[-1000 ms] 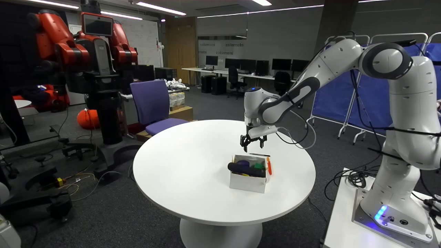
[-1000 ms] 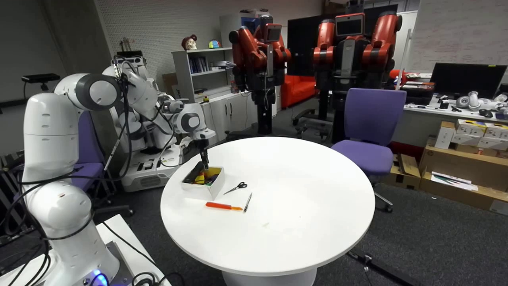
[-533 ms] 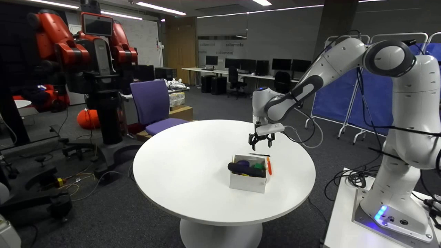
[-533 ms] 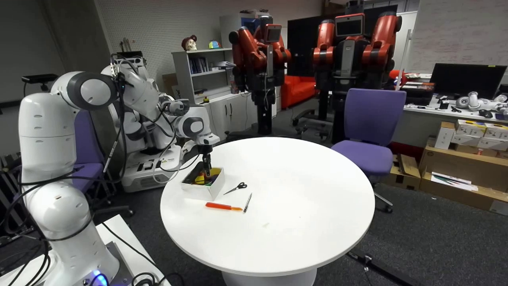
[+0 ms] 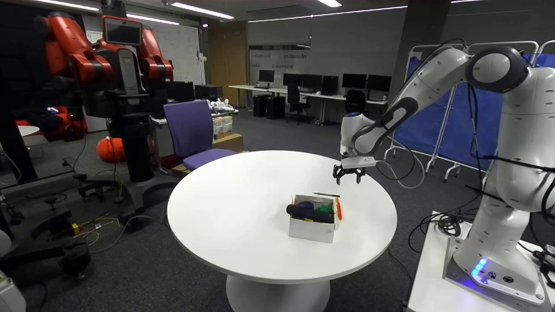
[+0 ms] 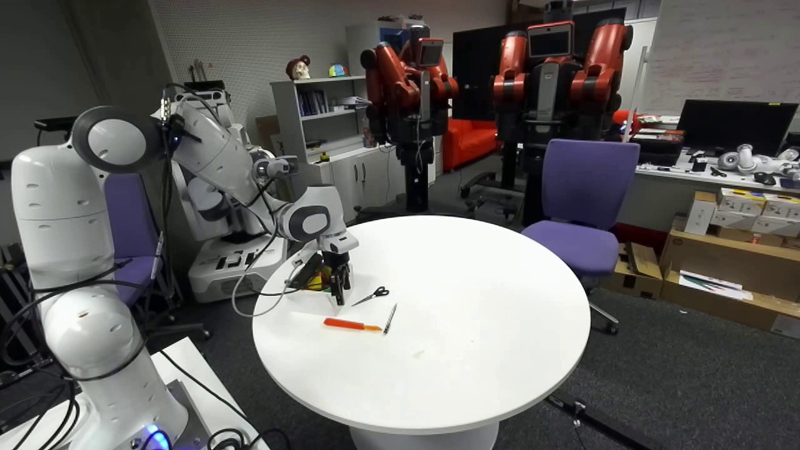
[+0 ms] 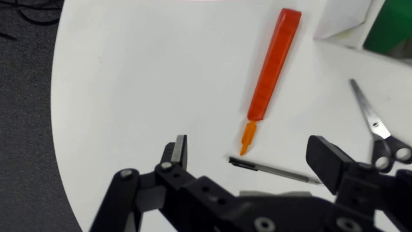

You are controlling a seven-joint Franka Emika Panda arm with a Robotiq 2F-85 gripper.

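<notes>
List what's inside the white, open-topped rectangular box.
The box shows a dark purple rounded item, a green piece and a bit of yellow. A long black cylinder lies across the opening, hiding whatever is beneath.

Purple chair (image 5: 187,128); grey carpet (image 5: 138,277) (dark)

The scissors (image 7: 381,130) have shiny metal blades and smooth black plastic handles; the pen (image 7: 278,171) has a silvery, metallic-looking barrel; the red stick (image 7: 269,77) looks like glossy plastic; the gripper (image 5: 348,180) is mostly matt black, with bare metal screw heads; the box (image 5: 311,230) seems smooth white card; the table top (image 5: 234,208) is smooth with a soft sheen; the chair (image 6: 587,184) wears matt purple cloth; the floor (image 7: 25,129) is rough carpet.
</notes>
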